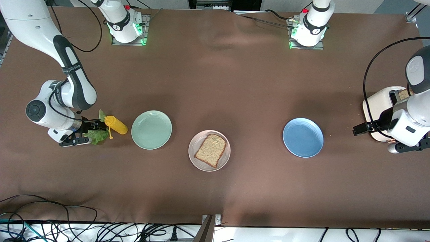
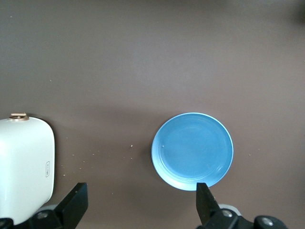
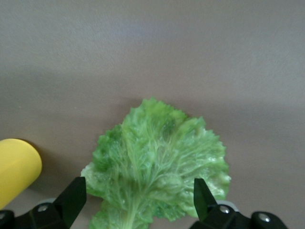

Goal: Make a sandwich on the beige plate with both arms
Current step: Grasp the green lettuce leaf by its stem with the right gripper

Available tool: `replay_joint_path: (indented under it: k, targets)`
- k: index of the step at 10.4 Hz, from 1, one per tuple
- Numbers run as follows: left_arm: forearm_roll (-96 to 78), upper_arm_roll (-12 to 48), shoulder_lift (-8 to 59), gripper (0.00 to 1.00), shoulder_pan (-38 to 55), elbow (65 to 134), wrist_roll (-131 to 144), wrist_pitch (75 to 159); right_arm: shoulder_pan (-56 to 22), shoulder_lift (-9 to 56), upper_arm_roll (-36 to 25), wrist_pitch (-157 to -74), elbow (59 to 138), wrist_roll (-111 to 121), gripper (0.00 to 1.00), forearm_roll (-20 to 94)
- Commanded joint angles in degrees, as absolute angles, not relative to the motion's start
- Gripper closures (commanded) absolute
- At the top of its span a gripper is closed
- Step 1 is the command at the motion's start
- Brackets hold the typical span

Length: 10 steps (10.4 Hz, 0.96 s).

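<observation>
Both grippers open: right gripper (image 3: pixel 136 207) over lettuce (image 3: pixel 155 167).

Little lettering can be read. A line of small white print is seen on the dark band of the right arm (image 1: pixel 72 67), above the right hand (image 1: pixel 82 132), but its words cannot be made out. A round dark cap is seen on the right arm's wrist, with no legible text. A small rectangular label is seen on the side of the white toaster (image 2: pixel 25 164), just beside the left hand (image 2: pixel 141 206); its characters are too small to be read. No numbers or brand names are legible elsewhere.
</observation>
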<state>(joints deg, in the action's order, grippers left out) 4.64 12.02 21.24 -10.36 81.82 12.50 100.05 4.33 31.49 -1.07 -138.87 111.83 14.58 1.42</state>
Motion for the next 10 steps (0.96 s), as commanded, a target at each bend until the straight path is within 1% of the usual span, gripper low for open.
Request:
replay_joint_path:
  k: [1,2,3,4,7,9,10]
  targets:
    - [5.45,12.22,19.60,0.00,-10.46,82.97,12.48,98.19,5.27,32.34,-0.44,-140.10,112.50,16.60,0.15,3.86]
    - [5.45,12.22,19.69,0.00,-10.46,82.62,12.48,98.00,5.88,32.17,-0.44,-139.84,112.33,20.79,0.54,4.30]
    - [5.28,12.22,19.60,0.00,-10.55,82.18,12.05,97.91,6.85,31.99,-0.35,-139.14,111.80,24.31,0.82,4.74]
    - [5.45,12.39,19.69,0.00,-10.29,81.92,11.95,97.91,7.03,31.38,-0.35,-136.43,110.75,25.56,1.00,4.92]
    - [5.45,13.36,19.78,0.00,-6.95,81.12,14.31,97.82,7.03,28.58,-0.44,-123.27,104.18,25.84,1.00,5.01]
    - [5.36,13.27,19.86,0.00,-6.86,81.12,17.30,97.38,7.03,27.60,-0.44,-110.19,94.71,25.84,1.00,5.01]
    - [5.71,13.27,19.86,0.00,-6.94,81.12,17.75,97.21,6.94,27.60,-0.44,-104.99,90.57,25.75,1.00,4.92]
